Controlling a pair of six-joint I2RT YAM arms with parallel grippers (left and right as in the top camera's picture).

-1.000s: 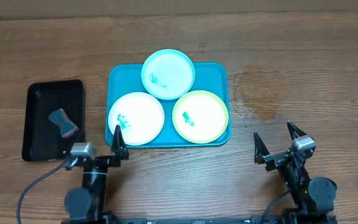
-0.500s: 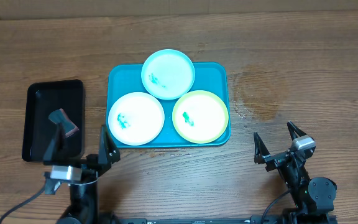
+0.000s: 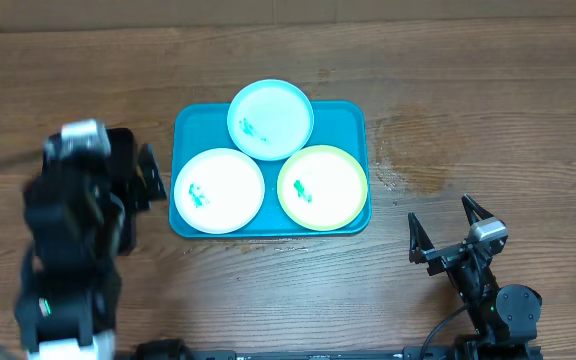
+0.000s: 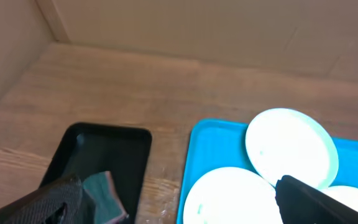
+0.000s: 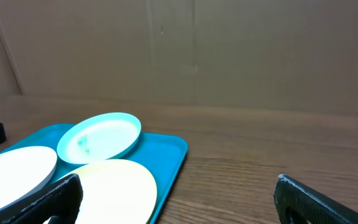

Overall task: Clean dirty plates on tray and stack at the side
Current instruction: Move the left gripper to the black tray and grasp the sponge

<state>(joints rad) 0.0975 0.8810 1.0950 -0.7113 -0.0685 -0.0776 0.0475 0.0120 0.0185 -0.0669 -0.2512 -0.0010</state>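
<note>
Three plates lie on the teal tray (image 3: 346, 115), each with a small green smear: a white plate (image 3: 218, 190) at front left, a pale cyan plate (image 3: 271, 118) at the back, and a yellow-green plate (image 3: 323, 187) at front right. My left gripper (image 3: 133, 180) hangs open and empty just left of the tray, its arm blurred. In the left wrist view its fingers frame the sponge and white plate (image 4: 229, 196). My right gripper (image 3: 446, 228) rests open and empty at the front right, facing the yellow-green plate (image 5: 114, 186).
A black tray (image 4: 104, 155) lies left of the teal tray, mostly covered by my left arm in the overhead view. A green and pink sponge (image 4: 104, 196) lies in it. A dark stain (image 3: 418, 150) marks the wood right of the teal tray. A cardboard wall (image 5: 197, 50) closes the far side.
My left arm has risen from the front edge and swung left and forward over the black tray, hiding the sponge in the overhead view. The right arm has not moved.
</note>
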